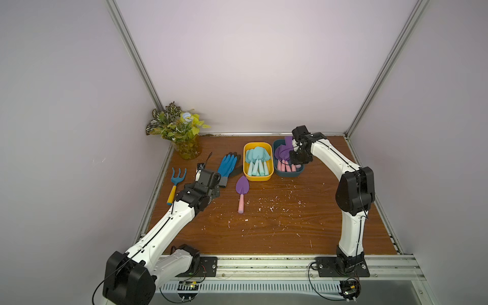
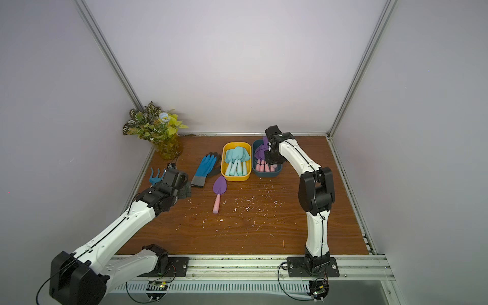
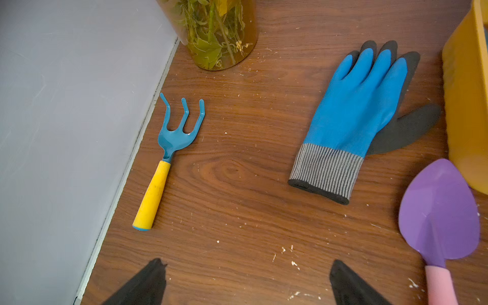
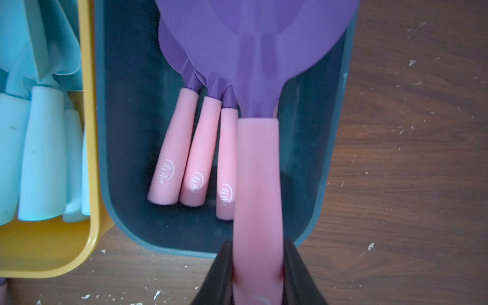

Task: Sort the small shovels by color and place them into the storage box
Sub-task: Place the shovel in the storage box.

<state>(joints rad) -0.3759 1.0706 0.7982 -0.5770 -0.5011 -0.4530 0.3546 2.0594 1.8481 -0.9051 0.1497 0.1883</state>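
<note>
In a top view, a purple shovel [image 1: 241, 194] is lying loose before the yellow box [image 1: 258, 179]. Left wrist: left gripper [image 3: 247, 264] is hanging wide apart, empty. Right wrist: right gripper [image 4: 257, 264] is clamping a second shovel [image 4: 257, 171] by the handle over the teal box [image 4: 126, 158].

My left arm [image 1: 163, 227] stretches forward from its base at the near edge, with the wrist held well above the surface. The left gripper [image 3: 248, 266] stands spread wide, with nothing between its black fingers [image 3: 148, 282]. My right arm [image 1: 352, 232] rises almost upright from its base, folds at a high elbow and reaches toward the far side, wrist tipped downward. The right gripper [image 4: 258, 266] is clamped on the pink handle of a purple shovel [image 4: 257, 171], one finger pressed against each side.
</note>
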